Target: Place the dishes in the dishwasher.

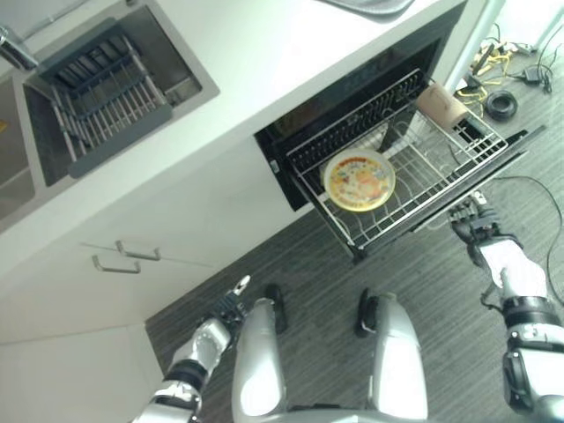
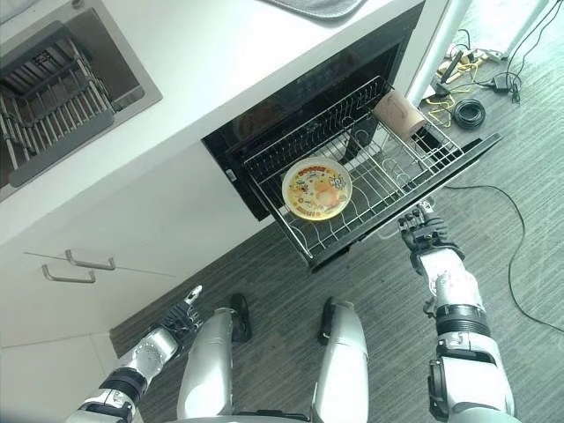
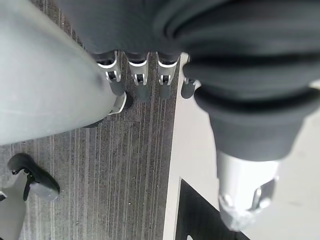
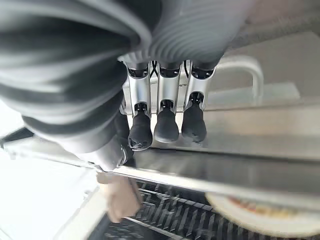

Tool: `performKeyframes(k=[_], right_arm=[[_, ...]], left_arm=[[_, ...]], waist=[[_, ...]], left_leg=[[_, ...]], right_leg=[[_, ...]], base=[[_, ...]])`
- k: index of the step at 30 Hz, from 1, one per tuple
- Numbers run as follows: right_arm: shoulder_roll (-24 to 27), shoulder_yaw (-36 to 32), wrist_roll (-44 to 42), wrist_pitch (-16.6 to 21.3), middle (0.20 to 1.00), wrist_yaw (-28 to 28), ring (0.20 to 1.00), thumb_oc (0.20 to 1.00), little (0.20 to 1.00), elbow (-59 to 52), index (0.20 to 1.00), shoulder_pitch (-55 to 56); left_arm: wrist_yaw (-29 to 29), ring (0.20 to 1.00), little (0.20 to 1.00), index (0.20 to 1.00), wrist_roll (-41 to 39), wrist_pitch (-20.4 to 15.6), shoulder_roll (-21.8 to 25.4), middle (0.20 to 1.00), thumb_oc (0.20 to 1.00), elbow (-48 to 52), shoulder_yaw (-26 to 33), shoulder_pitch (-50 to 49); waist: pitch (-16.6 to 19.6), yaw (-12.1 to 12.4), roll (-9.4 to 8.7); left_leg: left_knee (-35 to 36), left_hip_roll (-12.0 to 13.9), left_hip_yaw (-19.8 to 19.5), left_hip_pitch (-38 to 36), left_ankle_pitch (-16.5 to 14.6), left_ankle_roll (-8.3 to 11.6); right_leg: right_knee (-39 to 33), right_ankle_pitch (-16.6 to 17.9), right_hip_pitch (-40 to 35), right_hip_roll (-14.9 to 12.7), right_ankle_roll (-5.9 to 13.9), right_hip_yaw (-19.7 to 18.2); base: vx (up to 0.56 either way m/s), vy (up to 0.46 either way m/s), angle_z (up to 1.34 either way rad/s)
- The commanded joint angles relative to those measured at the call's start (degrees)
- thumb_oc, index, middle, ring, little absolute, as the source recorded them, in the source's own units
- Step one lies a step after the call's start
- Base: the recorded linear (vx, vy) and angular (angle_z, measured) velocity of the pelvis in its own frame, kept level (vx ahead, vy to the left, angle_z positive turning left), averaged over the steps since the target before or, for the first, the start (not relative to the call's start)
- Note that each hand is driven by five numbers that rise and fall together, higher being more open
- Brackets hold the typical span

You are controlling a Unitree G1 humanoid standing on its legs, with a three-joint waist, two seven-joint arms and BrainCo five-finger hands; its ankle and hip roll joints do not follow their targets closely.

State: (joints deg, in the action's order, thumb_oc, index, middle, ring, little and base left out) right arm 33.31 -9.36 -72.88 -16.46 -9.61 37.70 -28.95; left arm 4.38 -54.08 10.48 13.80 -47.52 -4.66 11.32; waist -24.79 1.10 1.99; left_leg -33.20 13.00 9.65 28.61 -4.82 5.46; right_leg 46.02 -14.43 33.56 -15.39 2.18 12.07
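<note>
A yellow plate (image 1: 359, 180) with a colourful print lies flat in the wire rack (image 2: 264, 198) pulled out of the open dishwasher under the counter. A tan cup (image 1: 441, 106) lies on its side at the rack's far right corner. My right hand (image 1: 476, 231) is closed at the front of the dishwasher's dark panel (image 1: 480, 185), with its fingers (image 4: 166, 125) against the panel below a silver handle (image 4: 245, 65). The plate's rim (image 4: 260, 210) and the cup (image 4: 120, 197) appear beyond the fingers. My left hand (image 1: 225, 310) hangs low and open by the cabinet, holding nothing.
A sink (image 1: 181, 79) in the white counter holds a dark dish rack (image 1: 101, 92), with a faucet (image 1: 13, 48) at its left. White cabinet doors with bar handles (image 1: 119, 256) stand left of the dishwasher. Cables and a coil (image 1: 502, 101) lie on the floor to the right.
</note>
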Motion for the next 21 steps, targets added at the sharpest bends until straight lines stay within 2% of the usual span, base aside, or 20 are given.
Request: performKeyframes(k=[1, 6, 11, 18, 21], right_arm=[[-0.6, 1.7, 1.6, -3.2, 0.200, 5.2, 0.200, 0.200, 0.200, 1.1, 0.200, -6.8], [2.5, 4.3, 4.1, -6.3, 0.200, 4.9, 0.200, 0.200, 0.200, 7.1, 0.200, -13.2], [5.1, 9.2, 8.1, -9.2, 0.200, 5.1, 0.200, 0.200, 0.200, 16.0, 0.200, -23.6], [6.7, 13.7, 10.8, -9.9, 0.200, 5.2, 0.200, 0.200, 0.200, 22.3, 0.200, -32.2], [7.3, 16.1, 12.6, -9.0, 0.200, 4.4, 0.200, 0.200, 0.200, 24.8, 0.200, -37.1]], left_arm=[[0.4, 1.000, 1.000, 1.000, -0.4, -0.4, 2.7, 1.000, 1.000, -2.4, -3.3, -0.2], [-0.8, 1.000, 1.000, 1.000, 0.0, -0.3, 2.5, 1.000, 1.000, -5.0, -3.6, -0.4], [-2.7, 1.000, 1.000, 1.000, -1.2, 0.6, 2.3, 1.000, 1.000, -9.8, -4.9, -0.1], [-5.9, 1.000, 1.000, 1.000, -1.2, 2.6, 2.5, 1.000, 1.000, -12.9, -6.1, 1.3], [-6.7, 1.000, 1.000, 1.000, -2.1, 3.5, 2.4, 1.000, 1.000, -13.3, -6.9, 2.4]], waist=[[2.3, 1.7, -1.91], [2.4, 2.8, -1.23], [1.7, 4.8, 0.80], [0.6, 6.9, 3.08], [-0.4, 8.1, 4.34]], left_leg=[[-1.8, -0.1, -1.4, 1.9, -4.8, -2.95], [-3.6, -0.1, -2.5, 2.5, -4.9, -2.78], [-4.2, -1.5, -3.5, 4.1, -4.6, -2.70], [-4.0, -4.1, -3.5, 7.3, -4.8, -3.40], [-4.3, -5.7, -3.3, 9.8, -5.3, -3.86]], right_leg=[[-2.8, 1.0, -1.6, -3.2, 1.03, 1.1], [0.1, 0.1, -1.2, -4.3, 0.67, 1.3], [3.0, -0.9, 0.4, -6.1, 0.67, 1.1], [6.3, -2.7, 3.7, -8.0, 1.16, 0.1], [7.5, -3.1, 6.0, -9.2, 1.59, -0.2]], base=[[0.03, -0.040, 0.04], [0.11, 0.011, 0.10], [0.12, 0.118, 0.10], [0.09, 0.178, 0.21], [0.03, 0.234, 0.26]])
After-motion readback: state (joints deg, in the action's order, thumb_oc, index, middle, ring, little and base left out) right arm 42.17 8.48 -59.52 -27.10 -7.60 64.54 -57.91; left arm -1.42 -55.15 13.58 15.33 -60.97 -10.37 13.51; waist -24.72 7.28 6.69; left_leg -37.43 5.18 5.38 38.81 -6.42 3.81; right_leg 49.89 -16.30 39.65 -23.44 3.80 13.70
